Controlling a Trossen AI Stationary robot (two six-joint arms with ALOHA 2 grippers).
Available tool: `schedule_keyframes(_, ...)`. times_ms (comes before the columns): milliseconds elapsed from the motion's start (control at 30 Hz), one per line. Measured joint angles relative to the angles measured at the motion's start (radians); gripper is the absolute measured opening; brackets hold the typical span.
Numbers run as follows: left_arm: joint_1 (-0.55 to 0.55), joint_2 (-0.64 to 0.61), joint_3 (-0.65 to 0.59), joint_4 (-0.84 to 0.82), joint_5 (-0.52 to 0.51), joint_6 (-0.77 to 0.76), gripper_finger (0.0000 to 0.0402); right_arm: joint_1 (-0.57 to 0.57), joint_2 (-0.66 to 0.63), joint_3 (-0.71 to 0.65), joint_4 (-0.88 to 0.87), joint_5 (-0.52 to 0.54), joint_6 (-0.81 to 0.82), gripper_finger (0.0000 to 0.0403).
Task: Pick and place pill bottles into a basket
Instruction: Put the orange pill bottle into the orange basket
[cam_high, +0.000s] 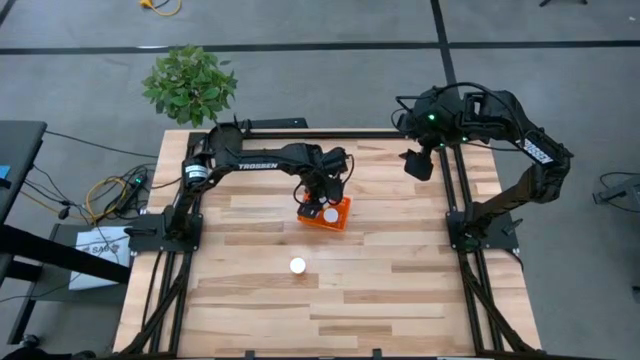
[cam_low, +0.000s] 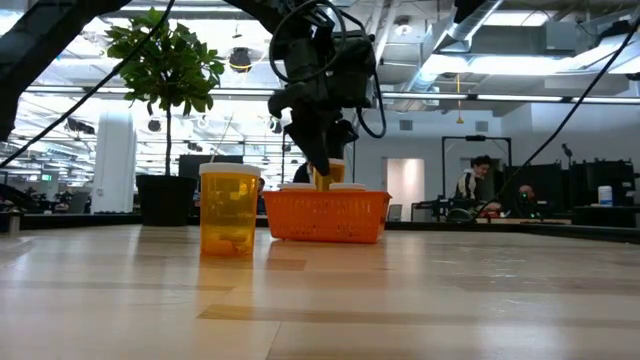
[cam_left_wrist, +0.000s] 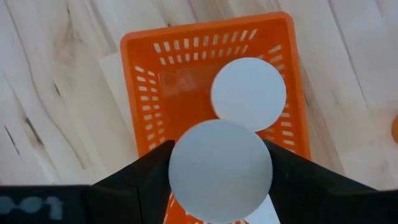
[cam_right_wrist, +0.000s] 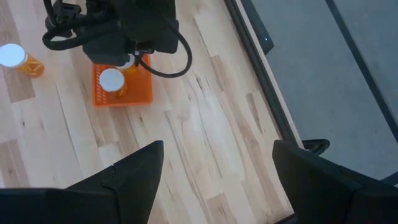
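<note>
The orange basket (cam_high: 338, 217) stands mid-table, and two pill bottles stand in it, their white caps (cam_left_wrist: 249, 93) facing up. My left gripper (cam_left_wrist: 221, 186) hangs over the basket's near part, shut on a third amber pill bottle (cam_low: 328, 175) with a white cap (cam_left_wrist: 221, 171). A fourth pill bottle (cam_high: 298, 265) stands upright on its base on the bare table nearer the front edge; the low view shows it left of the basket (cam_low: 325, 215). My right gripper (cam_high: 418, 163) waits raised at the far right, open (cam_right_wrist: 217, 168), with nothing between its fingers. My left gripper pinches the pill bottle between its two fingers (cam_left_wrist: 146, 180), one on each side just under the cap's rim (cam_left_wrist: 176, 168). The fingers come from above, slanting down. The bottle stays upright and its lower end (cam_low: 326, 184) reaches the basket's rim; whether it rests on the basket's floor is hidden.
A potted plant (cam_high: 190, 85) stands beyond the table's far left corner. Cables (cam_high: 110, 190) lie off the left edge. Open wood (cam_high: 400, 290) stretches in front of and right of the basket. People and equipment show far behind the table in the low view.
</note>
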Motion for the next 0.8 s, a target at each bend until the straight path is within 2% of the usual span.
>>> schedule_keyframes(233,0.002,0.0,0.0,-0.001,0.0,0.0,0.0223,0.0,0.0,0.0,0.0,0.0,0.0,0.0297)
schedule_keyframes(567,0.002,0.0,0.0,0.003,-0.022,0.007,0.0296,0.0,0.0,0.0,0.0,-0.001,0.0,0.0297)
schedule_keyframes(800,0.003,-0.001,0.0,-0.022,-0.056,-0.01,0.0305,0.0,0.0,0.0,0.004,0.0,0.0,0.0297)
